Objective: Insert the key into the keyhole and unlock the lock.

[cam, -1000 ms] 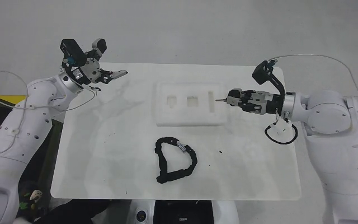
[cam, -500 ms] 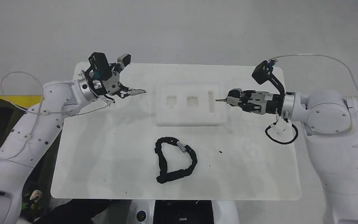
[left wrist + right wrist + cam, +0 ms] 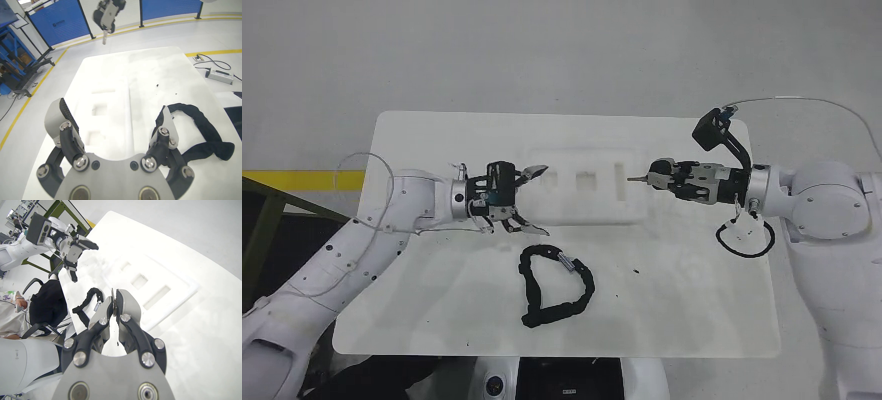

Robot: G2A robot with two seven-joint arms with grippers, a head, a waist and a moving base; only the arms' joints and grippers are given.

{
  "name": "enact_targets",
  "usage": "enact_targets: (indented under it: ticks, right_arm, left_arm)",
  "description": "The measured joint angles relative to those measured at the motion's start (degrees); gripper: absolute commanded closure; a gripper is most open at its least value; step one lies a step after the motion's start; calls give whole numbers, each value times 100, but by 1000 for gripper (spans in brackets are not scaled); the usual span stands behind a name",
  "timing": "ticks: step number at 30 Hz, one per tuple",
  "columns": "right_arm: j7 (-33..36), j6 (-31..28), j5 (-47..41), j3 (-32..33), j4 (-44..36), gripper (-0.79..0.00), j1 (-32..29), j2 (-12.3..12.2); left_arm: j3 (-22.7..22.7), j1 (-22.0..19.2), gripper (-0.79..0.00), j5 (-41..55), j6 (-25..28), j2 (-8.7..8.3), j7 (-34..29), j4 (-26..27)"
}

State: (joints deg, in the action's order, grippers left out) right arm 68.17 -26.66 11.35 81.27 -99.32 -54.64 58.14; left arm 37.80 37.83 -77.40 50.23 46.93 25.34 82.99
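My left claw [image 3: 532, 200] has just travelled a long way. A second ago it was above the far corner of the table [image 3: 442, 300], well apart from the foam tray [image 3: 587, 212]. Now it hangs at the end of the tray that is away from my right arm, with one finger over the tray's edge and the other on the lock's side. Its fingers are wide apart and hold nothing. My right claw [image 3: 654, 176] has not moved at all. It waits at the opposite end of the tray, pressed together on the head of the key [image 3: 638, 179], and the blade points along the tray toward my left claw.

I judge that the left claw is coming to take the lock [image 3: 557, 287], so that the keyhole can be turned to the key. The lock is a chain in a black cloth sleeve with a small silver body [image 3: 569, 264]. It lies flat on the table just beside the tray's long side nearest to me, not yet gripped.

The tray, with its three pockets, lies between my two claws, so I think the key must meet the lock above it or in front of it. A small dark crumb [image 3: 639, 270] also lies near the tray.
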Motion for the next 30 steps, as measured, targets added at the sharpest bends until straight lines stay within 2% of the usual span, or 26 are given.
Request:
enact_targets:
  ticks: [7, 15, 21, 30]
  right_arm:
    - [0, 0, 0, 0, 0, 0, 0, 0]
    - [0, 0, 0, 0, 0, 0, 0, 0]
    - [0, 0, 0, 0, 0, 0, 0, 0]
    - [0, 0, 0, 0, 0, 0, 0, 0]
  left_arm:
    - [-288, -45, -785, -626, 193, 156, -220, 294]
    - [-694, -83, -785, -1647, 529, 301, -133, 538]
    - [-947, -203, -785, -2105, 668, 451, -227, 428]
    - [-1247, -540, -785, -2202, 778, 684, -673, -35]
